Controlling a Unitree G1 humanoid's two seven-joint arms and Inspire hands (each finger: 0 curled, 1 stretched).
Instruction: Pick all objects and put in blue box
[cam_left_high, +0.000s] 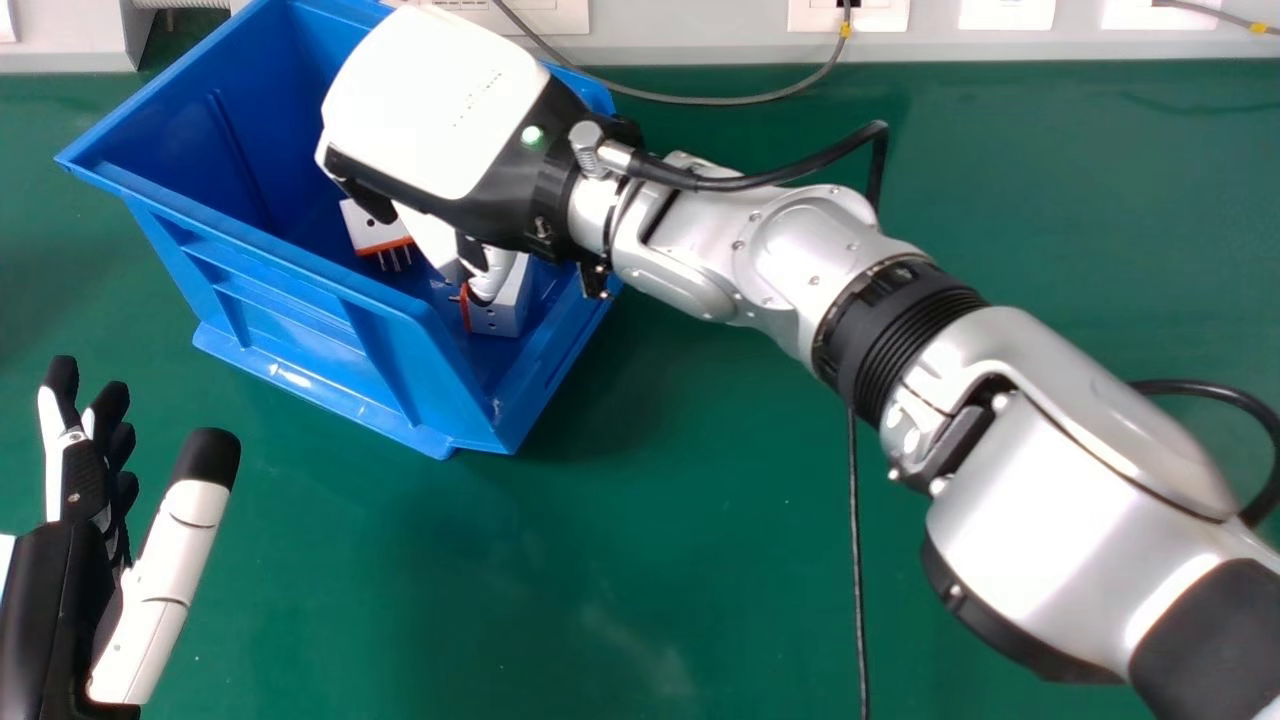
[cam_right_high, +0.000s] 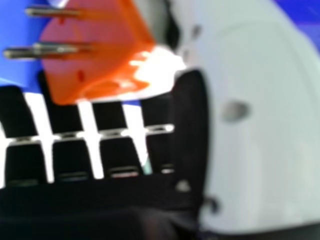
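The blue box (cam_left_high: 330, 290) sits slantwise on the green bench (cam_left_high: 640, 560), and the robot's right hand (cam_left_high: 440, 100) is down over its open top, knuckles up, the silver arm (cam_left_high: 800, 250) slanting in from beyond the box's right side. Inside the box, partly under that hand, there's a white block (cam_left_high: 370, 228) with an orange base and thin metal pins poking out below. Nearer the box's right side lies a second block (cam_left_high: 505, 300), whitish with a red-orange edge, partly covered by the hand. Between those two shows a bit of white (cam_left_high: 430, 240) that I can't quite place. Close up at the right hand, an orange face (cam_right_high: 100, 55) with metal pins (cam_right_high: 45, 49) shows beside blue plastic; which block it belongs to, I can't say. Nor can I tell whether the right hand's fingers are open or gripping anything. The left hand (cam_left_high: 60, 590) is out on the near left of the box, apart from it, its fingers open and relaxed, the thumb standing well clear of them. Behind the box a grey cable (cam_left_high: 700, 98) loops along the wall, and a black cable (cam_left_high: 855, 560) runs over the bench to the box's right.
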